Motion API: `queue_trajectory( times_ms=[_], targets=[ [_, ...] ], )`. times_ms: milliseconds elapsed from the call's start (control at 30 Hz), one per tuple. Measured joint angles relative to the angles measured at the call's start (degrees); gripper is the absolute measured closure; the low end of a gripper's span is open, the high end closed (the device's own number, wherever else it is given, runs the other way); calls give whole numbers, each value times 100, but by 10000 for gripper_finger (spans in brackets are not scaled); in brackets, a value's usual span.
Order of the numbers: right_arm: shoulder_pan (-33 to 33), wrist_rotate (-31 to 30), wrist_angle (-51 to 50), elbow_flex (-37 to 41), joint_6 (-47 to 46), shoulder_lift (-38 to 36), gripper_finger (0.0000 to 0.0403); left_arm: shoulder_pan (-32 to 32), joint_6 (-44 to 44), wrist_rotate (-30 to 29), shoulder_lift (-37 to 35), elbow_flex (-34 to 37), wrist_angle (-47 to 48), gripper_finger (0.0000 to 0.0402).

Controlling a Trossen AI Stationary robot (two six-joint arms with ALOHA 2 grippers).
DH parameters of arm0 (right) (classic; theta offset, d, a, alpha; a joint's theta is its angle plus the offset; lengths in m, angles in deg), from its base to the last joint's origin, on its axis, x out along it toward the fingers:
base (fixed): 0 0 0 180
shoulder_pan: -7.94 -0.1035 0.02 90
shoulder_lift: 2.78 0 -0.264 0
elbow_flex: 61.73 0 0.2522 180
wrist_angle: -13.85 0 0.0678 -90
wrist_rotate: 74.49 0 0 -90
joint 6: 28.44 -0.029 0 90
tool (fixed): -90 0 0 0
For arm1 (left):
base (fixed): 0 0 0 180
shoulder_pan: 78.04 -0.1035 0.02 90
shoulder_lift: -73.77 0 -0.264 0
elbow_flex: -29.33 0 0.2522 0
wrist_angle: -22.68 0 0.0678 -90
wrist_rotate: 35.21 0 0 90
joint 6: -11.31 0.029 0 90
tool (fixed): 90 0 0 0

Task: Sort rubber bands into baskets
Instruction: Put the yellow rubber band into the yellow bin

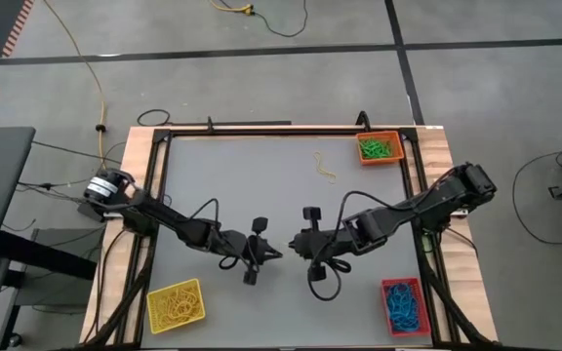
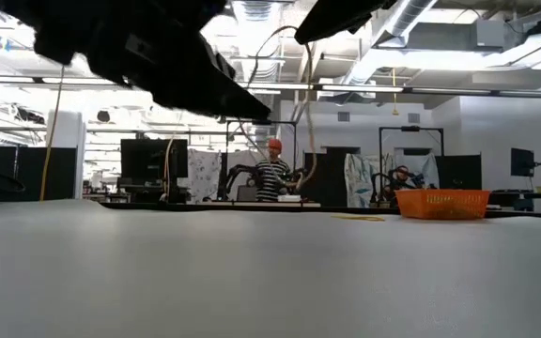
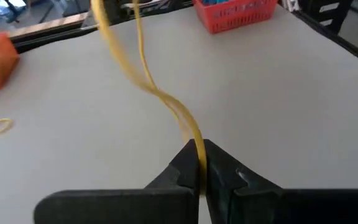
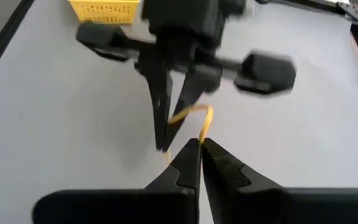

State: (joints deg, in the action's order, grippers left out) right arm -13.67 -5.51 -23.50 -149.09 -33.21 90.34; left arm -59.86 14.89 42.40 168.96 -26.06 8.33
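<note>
The table (image 1: 281,185) carries three baskets: the yellow basket (image 1: 176,305) sits nearest the left claw (image 1: 269,253), behind and to its side, the red basket (image 1: 404,304) lies off beyond the right claw (image 1: 296,248), and the orange basket (image 1: 380,148) stands well apart at the far corner. The two claws meet tip to tip at mid-table. The left claw is clenched on a yellow rubber band (image 3: 166,99), which stretches from its tips toward the right claw; the right claw looks nearly closed with the band's other end at its tips, though whether it grips I cannot tell. A second yellow band (image 1: 324,166) lies loose, well ahead. The handover seems under way: the right claw should let go fully before the left carries the band to the yellow basket, or it may snap free.
</note>
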Motion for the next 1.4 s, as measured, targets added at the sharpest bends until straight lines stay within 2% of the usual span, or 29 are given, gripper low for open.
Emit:
queue_trajectory(
  times_ms=[400,600,767,1067,1400],
  targets=[
    [78,167,-300,-4,8,479,281,536,-201,-798,-2312,0,2004,401],
    [237,171,-518,2,-18,555,264,1033,-512,-730,-3269,-3,2587,401],
    [286,173,-468,-4,-23,555,266,1539,-1141,-513,-3876,-4,3638,401],
    [291,170,-409,-2,-25,555,267,2542,-2840,-434,-4410,-2,5279,401],
    [291,170,-405,-2,-30,553,267,3539,-4455,-323,-4425,0,5819,401]
  ],
)
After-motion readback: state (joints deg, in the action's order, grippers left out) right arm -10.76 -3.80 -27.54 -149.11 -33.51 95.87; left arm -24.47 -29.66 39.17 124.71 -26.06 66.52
